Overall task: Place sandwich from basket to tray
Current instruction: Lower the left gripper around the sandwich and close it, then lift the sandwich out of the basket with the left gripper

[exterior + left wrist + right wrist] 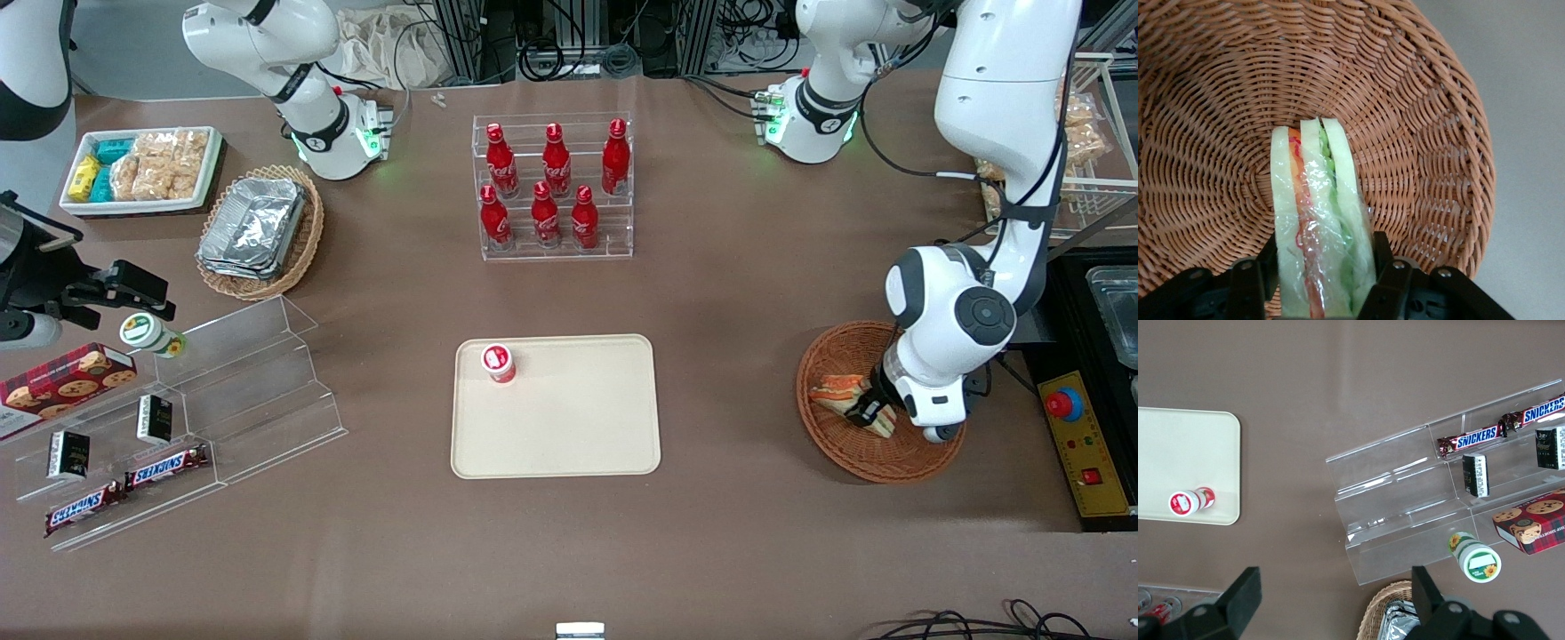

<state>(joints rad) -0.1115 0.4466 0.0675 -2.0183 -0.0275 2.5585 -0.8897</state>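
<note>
The sandwich [838, 388] is a wedge of white bread with orange-red and green layers in clear wrap. It lies in the round reddish-brown wicker basket [853, 462] toward the working arm's end of the table. My left gripper [869, 414] is down inside the basket, with one finger on each side of the sandwich. In the left wrist view the black fingers [1388, 267] press the bread sides of the sandwich [1318, 200] over the basket's weave [1418, 100]. The cream tray [569, 436] lies flat at the table's middle and also shows in the right wrist view [1178, 447].
A small red-capped bottle [499, 363] stands on the tray near one corner. A clear rack of red bottles [553, 187] stands farther from the camera than the tray. A yellow control box with a red button [1076, 444] sits beside the basket. Clear stepped shelves with snacks [249, 373] lie toward the parked arm's end.
</note>
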